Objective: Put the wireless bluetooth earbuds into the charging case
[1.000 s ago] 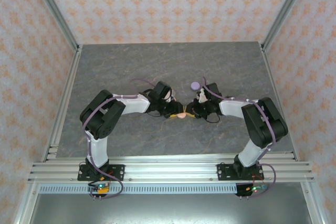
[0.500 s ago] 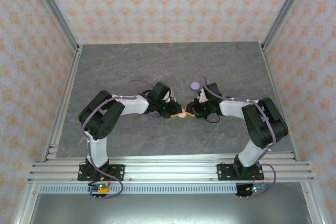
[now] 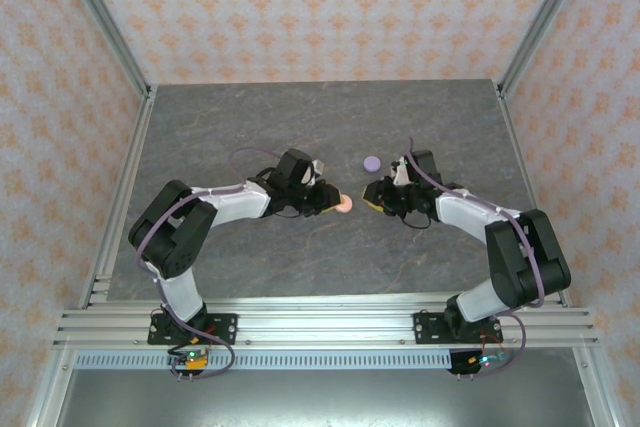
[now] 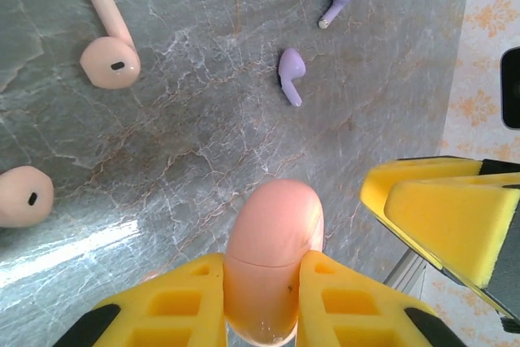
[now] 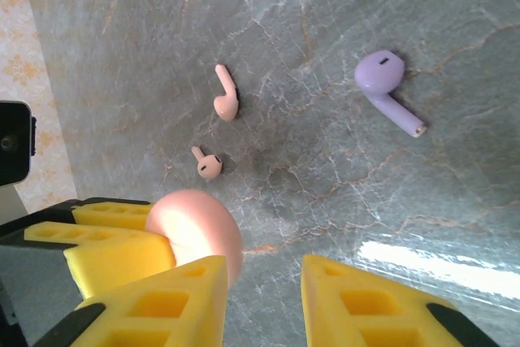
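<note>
Clearly, left gripper [image 4: 264, 286] clamps the pink case [image 4: 275, 225], while right gripper [image 5: 262, 278] gapes, seemingly empty, beside it

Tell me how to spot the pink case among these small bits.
Look at the grey marble table, then the left arm's yellow end effector. Clamped in it is the pink case: smooth, rounded, stemless, and bigger than the pink earbuds and lilac earbuds lying loose nearby.
</note>
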Motion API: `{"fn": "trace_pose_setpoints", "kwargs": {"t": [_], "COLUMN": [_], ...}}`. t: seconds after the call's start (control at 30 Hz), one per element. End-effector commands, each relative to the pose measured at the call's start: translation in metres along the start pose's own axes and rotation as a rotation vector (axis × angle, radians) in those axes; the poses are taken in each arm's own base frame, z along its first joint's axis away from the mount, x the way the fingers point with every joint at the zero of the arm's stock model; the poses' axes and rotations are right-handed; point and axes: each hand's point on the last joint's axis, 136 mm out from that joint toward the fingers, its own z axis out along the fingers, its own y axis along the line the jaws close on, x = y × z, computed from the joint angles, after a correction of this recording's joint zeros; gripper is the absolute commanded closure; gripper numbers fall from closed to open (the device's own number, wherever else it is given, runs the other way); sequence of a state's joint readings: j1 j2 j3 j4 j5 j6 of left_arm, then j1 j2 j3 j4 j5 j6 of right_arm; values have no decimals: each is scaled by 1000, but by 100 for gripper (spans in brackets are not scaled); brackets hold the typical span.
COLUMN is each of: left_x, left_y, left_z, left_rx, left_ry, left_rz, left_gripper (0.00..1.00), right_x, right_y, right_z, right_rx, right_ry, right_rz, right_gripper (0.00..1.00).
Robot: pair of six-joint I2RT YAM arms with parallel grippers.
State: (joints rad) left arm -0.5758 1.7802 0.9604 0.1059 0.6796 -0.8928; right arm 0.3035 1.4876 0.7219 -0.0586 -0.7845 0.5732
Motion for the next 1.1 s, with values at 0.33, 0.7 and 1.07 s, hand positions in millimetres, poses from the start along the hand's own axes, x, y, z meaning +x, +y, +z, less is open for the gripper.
{"fn": "trace_pose_setpoints", "kwargs": {"t": [0.33,0.7,1.07], "left_x": [-22,-24,-18], "left_y": [-55,-105,-116], "left_z": [-38,-93,-104], "left_rx": [208,339,363], "left_ry": [-87,-172,-163], "left_rz": [122,279,313], "left_gripper": [81,82,82], "right_x": [-11,-17,-4], "right_y": [63,114,138], "right_z": [-46,-75,-79], "right_rx": [-282,-442,-492], "right_ry": [-23,-3,34], "right_rz": [-134,-247,-329], "right_gripper": [58,44,43]}}
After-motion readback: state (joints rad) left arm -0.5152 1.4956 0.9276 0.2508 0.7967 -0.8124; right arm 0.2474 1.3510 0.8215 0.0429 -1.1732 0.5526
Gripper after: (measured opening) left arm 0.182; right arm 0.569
